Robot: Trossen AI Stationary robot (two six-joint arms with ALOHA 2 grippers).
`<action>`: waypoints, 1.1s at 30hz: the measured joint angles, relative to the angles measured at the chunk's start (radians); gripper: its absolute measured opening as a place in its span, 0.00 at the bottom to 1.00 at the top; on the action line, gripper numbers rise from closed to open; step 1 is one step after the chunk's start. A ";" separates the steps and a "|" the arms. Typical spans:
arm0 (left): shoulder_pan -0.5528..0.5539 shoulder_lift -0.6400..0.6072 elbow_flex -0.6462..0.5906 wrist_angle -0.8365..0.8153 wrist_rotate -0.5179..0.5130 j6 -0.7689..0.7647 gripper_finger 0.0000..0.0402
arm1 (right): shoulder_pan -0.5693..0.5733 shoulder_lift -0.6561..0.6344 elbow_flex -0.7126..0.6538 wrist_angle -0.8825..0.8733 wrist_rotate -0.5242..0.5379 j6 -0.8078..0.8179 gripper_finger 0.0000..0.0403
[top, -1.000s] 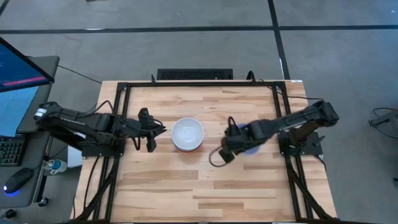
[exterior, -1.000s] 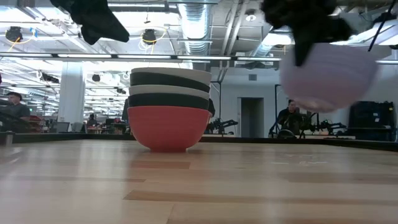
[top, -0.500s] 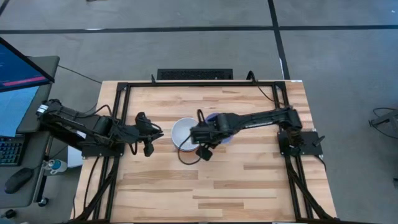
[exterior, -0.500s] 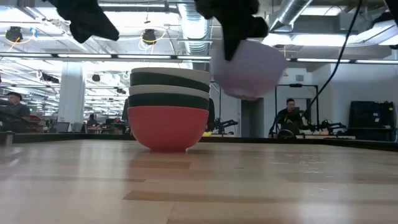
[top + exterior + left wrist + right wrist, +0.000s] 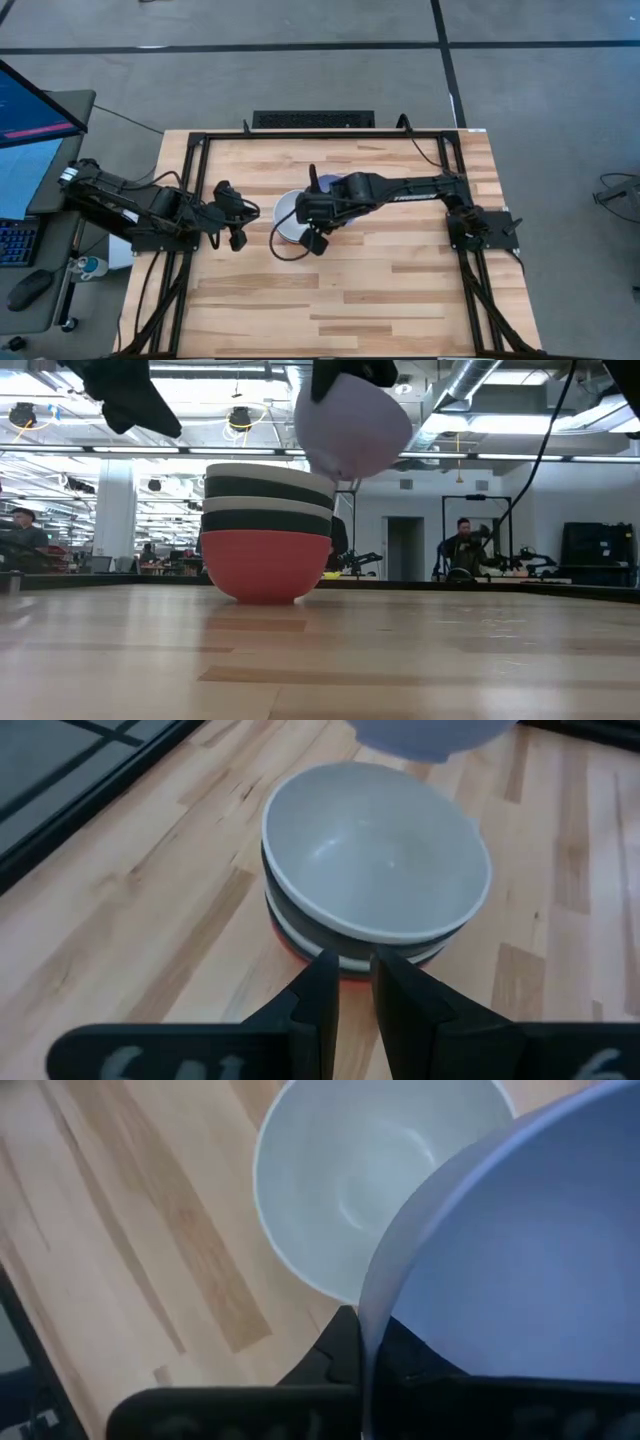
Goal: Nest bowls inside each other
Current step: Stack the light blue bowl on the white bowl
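Right gripper (image 5: 318,203) pinches the rim of a smooth, round lavender-blue bowl (image 5: 352,422), tilted above a nested stack (image 5: 265,535): glossy red base, black and white bowls. Left gripper (image 5: 240,213) waits beside, fingers nearly together.

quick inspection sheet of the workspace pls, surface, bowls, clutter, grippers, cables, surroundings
surface: wooden table inside a black frame.
job's things: stack of bowls, red at the bottom, then black, white, black, white on top; lavender bowl held tilted in the air, above the stack's right edge in the low view, not nested yet.
clutter: nothing seen on the table.
grippers: right gripper shut on the lavender bowl's rim; left gripper beside the stack, fingers nearly together, holding nothing.
cables: cable loop hanging from the right arm above the table.
surroundings: monitor left of the table; seated person far behind.
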 joint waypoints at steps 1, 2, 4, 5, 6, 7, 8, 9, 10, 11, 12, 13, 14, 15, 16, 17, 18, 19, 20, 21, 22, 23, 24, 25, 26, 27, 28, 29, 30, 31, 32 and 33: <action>0.000 0.000 0.000 0.008 -0.003 0.000 0.13 | 0.000 0.001 -0.001 -0.001 0.000 0.000 0.03; 0.000 0.000 0.000 0.016 -0.004 0.002 0.13 | -0.001 0.002 -0.001 0.001 -0.001 0.000 0.04; 0.000 0.000 0.000 0.035 -0.003 0.005 0.13 | -0.002 0.002 -0.001 0.013 -0.009 -0.014 0.05; 0.000 0.000 0.000 0.044 -0.002 0.012 0.13 | -0.001 0.002 -0.001 0.023 -0.012 -0.027 0.04; 0.000 0.000 0.000 0.058 0.001 0.024 0.13 | 0.001 0.002 -0.001 0.037 -0.012 -0.044 0.04; 0.000 0.001 0.000 0.075 0.009 0.034 0.13 | 0.002 0.002 -0.001 0.054 -0.015 -0.064 0.03; 0.000 0.001 0.000 0.092 0.011 0.042 0.13 | 0.002 0.002 -0.001 0.072 -0.016 -0.075 0.02; 0.000 0.001 0.000 0.105 0.012 0.048 0.13 | 0.003 0.001 -0.001 0.088 -0.019 -0.080 0.02; 0.000 0.001 0.000 0.115 0.011 0.051 0.13 | 0.003 0.002 -0.001 0.102 -0.024 -0.092 0.02; 0.000 0.001 0.000 0.121 0.011 0.053 0.13 | 0.002 0.001 -0.001 0.117 -0.026 -0.104 0.02; 0.000 0.001 0.000 0.125 0.011 0.058 0.13 | 0.002 0.001 -0.001 0.134 -0.030 -0.126 0.03; 0.000 0.001 0.000 0.126 0.011 0.060 0.13 | 0.001 0.001 -0.001 0.151 -0.041 -0.149 0.04; 0.000 0.001 0.000 0.125 0.011 0.060 0.13 | 0.001 0.001 -0.001 0.168 -0.052 -0.174 0.06; 0.001 0.001 0.000 0.126 0.011 0.060 0.13 | 0.001 0.003 -0.001 0.185 -0.057 -0.200 0.07; 0.001 0.001 0.000 0.126 0.011 0.059 0.13 | 0.002 0.019 0.001 0.204 -0.059 -0.218 0.07; 0.001 0.001 0.000 0.126 0.011 0.059 0.13 | 0.003 0.036 0.003 0.232 -0.068 -0.227 0.07; 0.001 0.001 0.000 0.126 0.011 0.056 0.13 | 0.002 0.047 -0.001 0.241 -0.084 -0.231 0.07; 0.001 0.001 0.000 0.125 0.011 0.051 0.13 | -0.001 0.059 -0.006 0.215 -0.104 -0.235 0.06; 0.001 0.000 0.000 0.125 0.011 0.048 0.13 | -0.002 0.079 -0.007 0.213 -0.127 -0.247 0.05; 0.001 0.001 0.000 0.125 0.011 0.043 0.13 | -0.004 0.099 -0.001 0.253 -0.157 -0.254 0.04; 0.001 0.001 0.000 0.124 0.011 0.038 0.13 | -0.007 0.111 0.000 0.275 -0.187 -0.257 0.03; 0.001 0.001 0.000 0.125 0.011 0.032 0.13 | -0.009 0.120 -0.002 0.244 -0.197 -0.258 0.03; 0.001 0.000 0.000 0.126 0.011 0.026 0.13 | -0.010 0.132 -0.003 0.218 -0.197 -0.258 0.03; 0.001 0.001 0.001 0.125 0.010 0.022 0.13 | -0.010 0.146 -0.003 0.230 -0.201 -0.259 0.03; 0.000 0.001 0.001 0.122 0.010 0.018 0.13 | -0.008 0.157 -0.002 0.244 -0.195 -0.265 0.04; 0.001 0.001 0.001 0.122 0.010 0.012 0.13 | -0.006 0.162 -0.002 0.234 -0.182 -0.264 0.06; 0.001 0.000 0.001 0.123 0.010 0.005 0.13 | -0.004 0.162 -0.002 0.211 -0.175 -0.263 0.07; 0.000 0.001 0.001 0.122 0.010 0.002 0.13 | -0.002 0.160 -0.002 0.193 -0.170 -0.260 0.08; 0.001 0.001 0.001 0.120 0.010 0.002 0.13 | 0.000 0.160 -0.001 0.185 -0.157 -0.257 0.08; 0.001 0.001 0.001 0.121 0.010 0.001 0.13 | 0.000 0.160 -0.001 0.175 -0.144 -0.256 0.08; 0.001 0.001 0.001 0.124 0.009 0.000 0.13 | 0.000 0.160 -0.001 0.160 -0.130 -0.257 0.07; 0.001 0.001 0.001 0.124 0.009 0.000 0.13 | -0.001 0.160 -0.001 0.142 -0.120 -0.256 0.05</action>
